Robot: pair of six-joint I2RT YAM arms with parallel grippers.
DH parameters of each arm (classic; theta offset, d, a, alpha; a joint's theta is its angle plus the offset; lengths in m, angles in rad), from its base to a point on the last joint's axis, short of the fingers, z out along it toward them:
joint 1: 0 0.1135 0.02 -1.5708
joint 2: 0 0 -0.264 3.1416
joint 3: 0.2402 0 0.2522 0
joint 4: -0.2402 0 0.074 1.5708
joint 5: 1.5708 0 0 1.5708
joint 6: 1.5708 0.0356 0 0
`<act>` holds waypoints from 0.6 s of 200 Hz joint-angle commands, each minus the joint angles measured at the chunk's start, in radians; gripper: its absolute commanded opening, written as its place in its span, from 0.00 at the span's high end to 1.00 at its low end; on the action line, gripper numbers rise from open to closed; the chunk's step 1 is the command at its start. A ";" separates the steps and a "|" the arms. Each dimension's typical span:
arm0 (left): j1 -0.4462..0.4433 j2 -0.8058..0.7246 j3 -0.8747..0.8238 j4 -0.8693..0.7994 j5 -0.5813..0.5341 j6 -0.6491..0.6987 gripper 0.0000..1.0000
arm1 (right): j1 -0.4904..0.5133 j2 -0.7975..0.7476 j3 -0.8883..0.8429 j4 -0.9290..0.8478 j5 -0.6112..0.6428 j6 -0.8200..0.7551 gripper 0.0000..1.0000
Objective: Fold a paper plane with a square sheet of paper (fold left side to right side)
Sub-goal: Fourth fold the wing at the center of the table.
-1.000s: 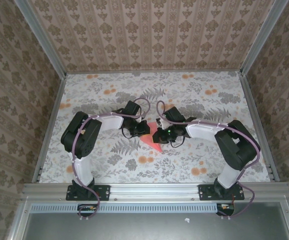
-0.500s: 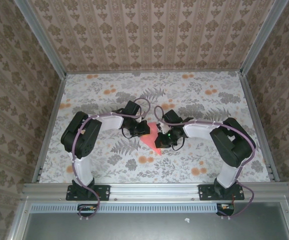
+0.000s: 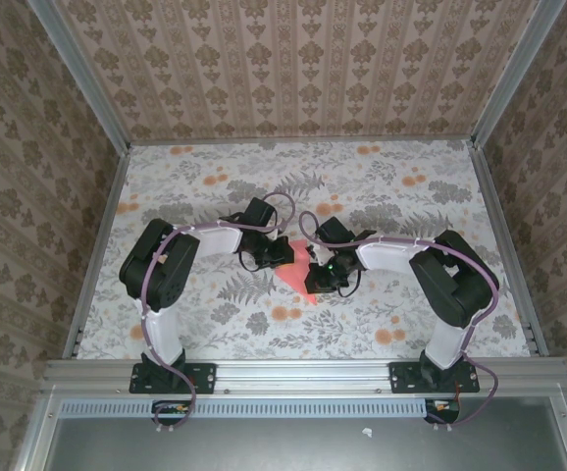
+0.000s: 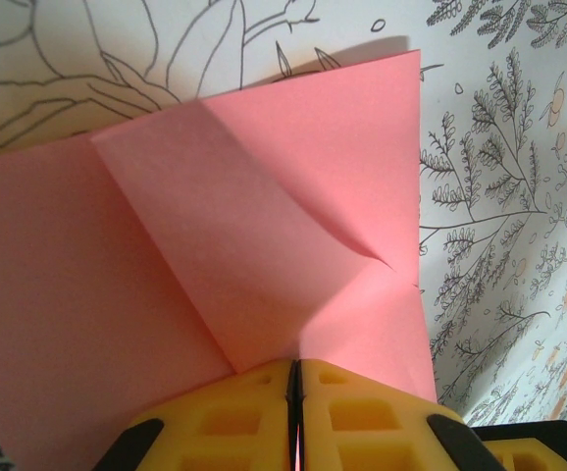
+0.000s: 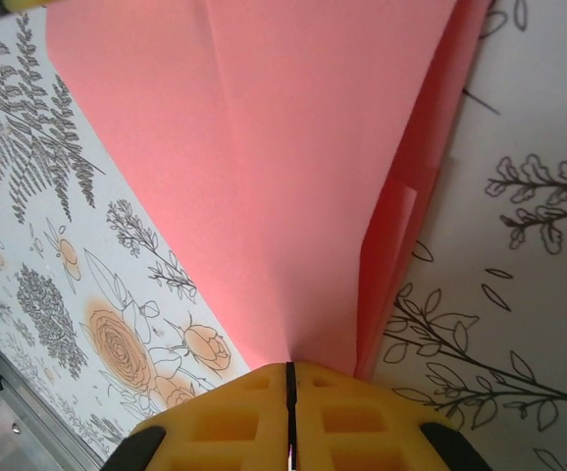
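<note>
A: Well, from the top view, where does the paper lie?

B: On the flowered table, about mid-table, between the two arms. The left gripper sits at its far left edge and the right gripper at its near right edge. The paper shows as a salmon-pink wedge narrowing toward the near side.

A: Can the jaws be read from up there?

B: No, they are too small to tell.

A: And the left wrist view?

B: There the left gripper has its yellow fingers pressed together, with only a thin dark seam between them. The paper runs on beneath them on both sides, so the jaws are pressed down on top of it. The sheet spreads away from them over the tabletop. A diagonal flap is folded over the layer beneath, with a short pucker near its right side.

A: The right wrist view?

B: The right gripper is closed tight on the paper, whose creases converge at the seam of the fingers. From the jaws the sheet widens. A straight crease runs up its middle, and on the right several layers stack with their edges slightly offset. The pink is plain and matte.
</note>
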 commanded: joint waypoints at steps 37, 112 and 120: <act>0.017 0.030 -0.025 -0.073 -0.078 0.030 0.90 | 0.020 0.015 -0.008 -0.123 0.028 -0.031 0.91; 0.020 0.029 -0.025 -0.076 -0.083 0.032 0.90 | 0.057 -0.019 -0.064 -0.225 0.060 -0.041 0.91; 0.020 0.030 -0.026 -0.076 -0.083 0.031 0.90 | 0.060 -0.024 -0.071 -0.230 0.063 -0.041 0.91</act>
